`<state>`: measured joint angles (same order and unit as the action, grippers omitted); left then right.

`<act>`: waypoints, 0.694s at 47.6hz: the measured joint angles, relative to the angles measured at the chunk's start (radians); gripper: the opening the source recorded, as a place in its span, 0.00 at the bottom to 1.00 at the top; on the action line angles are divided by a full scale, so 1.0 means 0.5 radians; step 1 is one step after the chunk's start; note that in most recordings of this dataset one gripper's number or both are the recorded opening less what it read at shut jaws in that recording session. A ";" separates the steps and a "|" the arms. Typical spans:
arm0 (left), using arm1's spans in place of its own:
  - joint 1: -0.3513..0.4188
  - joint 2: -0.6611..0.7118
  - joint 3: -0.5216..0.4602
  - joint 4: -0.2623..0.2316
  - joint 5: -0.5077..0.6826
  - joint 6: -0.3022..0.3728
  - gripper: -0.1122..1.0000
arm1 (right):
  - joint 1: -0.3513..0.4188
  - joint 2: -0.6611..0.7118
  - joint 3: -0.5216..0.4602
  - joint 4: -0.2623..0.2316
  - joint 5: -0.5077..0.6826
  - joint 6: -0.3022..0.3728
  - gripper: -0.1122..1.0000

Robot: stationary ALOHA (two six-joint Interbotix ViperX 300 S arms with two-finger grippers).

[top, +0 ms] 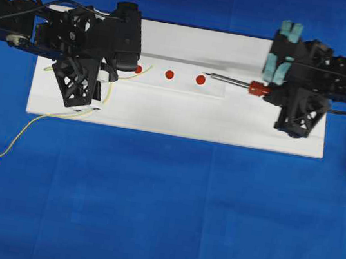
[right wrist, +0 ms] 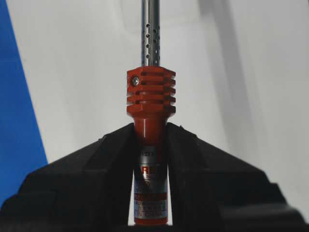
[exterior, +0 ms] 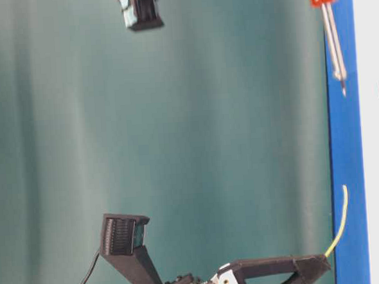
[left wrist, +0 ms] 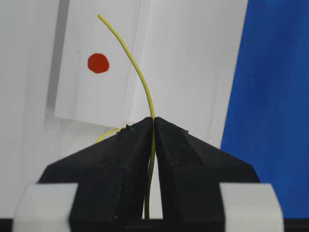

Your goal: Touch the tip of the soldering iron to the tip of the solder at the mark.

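While both arms hang over the white board, the scene reads left to right as follows.

Blue cloth (top: 159, 219): covers the table all round the board.

Solder (top: 1, 146): thin yellow wire; its loose end loops out over the cloth at the far left, runs up onto the board's front edge and passes under the left arm.

Left gripper (left wrist: 153, 126): jaws pinched tight on the solder, which rises between them in the left wrist view and bends away to a free tip.

Solder tip: ends just beside the leftmost mark, not on it; seen from table level it stands clear above the board.

White board (top: 162, 115): flat, with a raised white strip (top: 186, 86) along its middle.

Red marks (top: 169, 74): three dots in a row on the strip; the left arm's body crowds the first one from overhead.

Soldering iron (top: 238, 83): lies level, silver shaft pointing left, tip just right of the rightmost mark and well apart from the solder tip.

Right gripper (right wrist: 150, 145): jaws clamped on the iron's orange-red handle just behind the ribbed collar.

Right arm (top: 309, 91): covers most of the handle from overhead.
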<state>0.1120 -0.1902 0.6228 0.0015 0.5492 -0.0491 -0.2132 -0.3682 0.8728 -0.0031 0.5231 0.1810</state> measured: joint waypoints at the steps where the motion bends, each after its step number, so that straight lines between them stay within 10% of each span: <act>1: 0.003 0.000 0.000 0.000 0.000 0.000 0.12 | -0.003 -0.012 0.009 0.000 0.003 0.003 0.16; 33: -0.012 0.374 -0.371 0.000 -0.012 0.021 0.12 | 0.000 -0.031 0.028 -0.049 0.006 0.006 0.16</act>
<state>0.1058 -0.0031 0.4372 0.0015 0.5430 -0.0383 -0.2132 -0.3835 0.8866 -0.0276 0.5262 0.1841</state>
